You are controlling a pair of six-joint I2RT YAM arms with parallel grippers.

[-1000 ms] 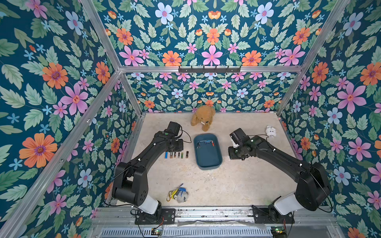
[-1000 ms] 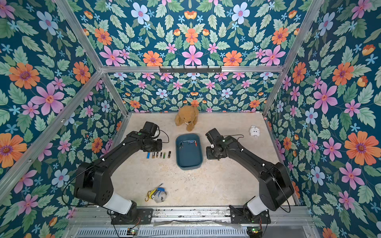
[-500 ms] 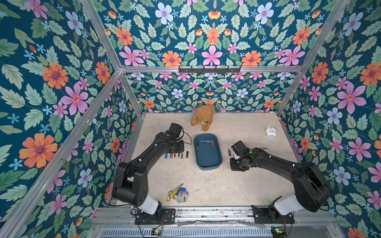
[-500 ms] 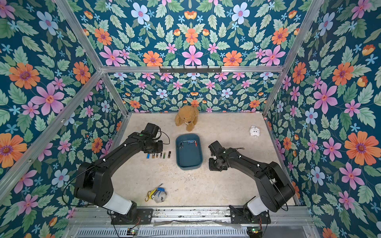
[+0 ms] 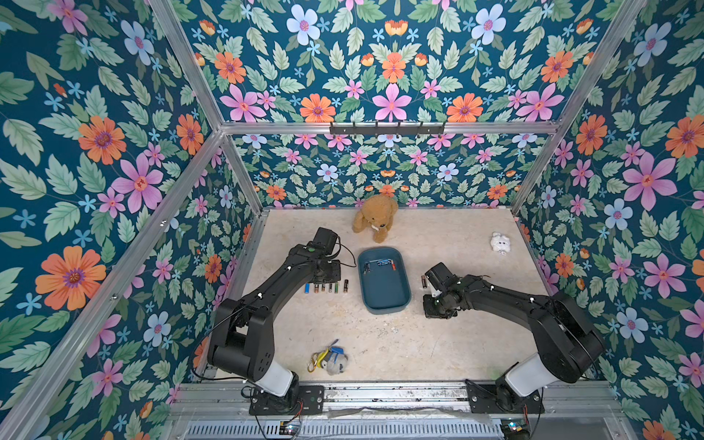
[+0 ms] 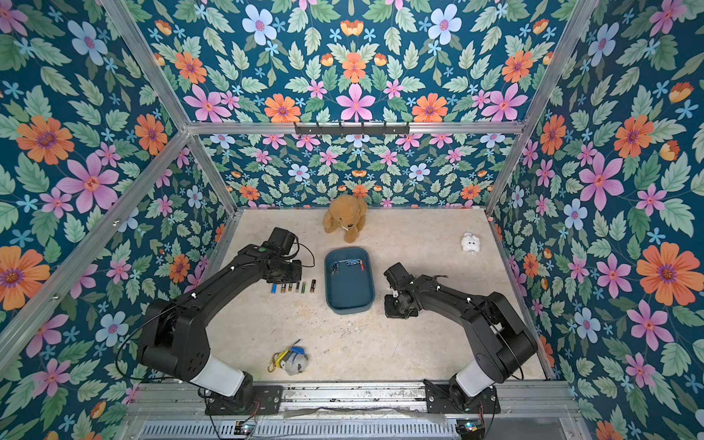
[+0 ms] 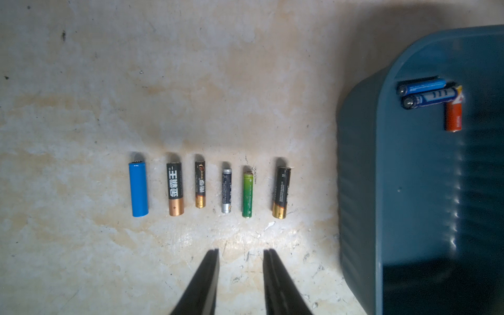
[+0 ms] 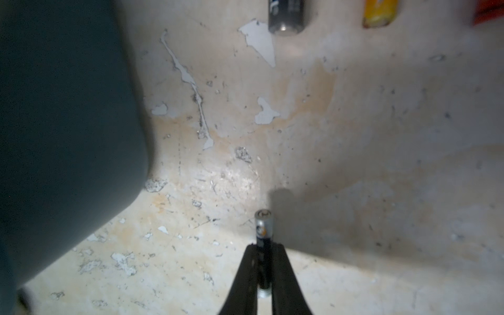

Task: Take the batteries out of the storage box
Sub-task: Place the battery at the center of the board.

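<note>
Right gripper (image 8: pixel 264 246) clamps a battery (image 8: pixel 263 225) beside the box (image 8: pixel 68 109); left gripper (image 7: pixel 241 251) slightly parted, empty, near the 金霸王 cell (image 7: pixel 175 191).

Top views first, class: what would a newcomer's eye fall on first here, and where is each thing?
A row of six batteries lies on the table beside the teal storage box, on the robot's left. A few batteries lie huddled at the box's far end, toward the teddy bear. The right gripper is shut on one battery on the box's other side.
</note>
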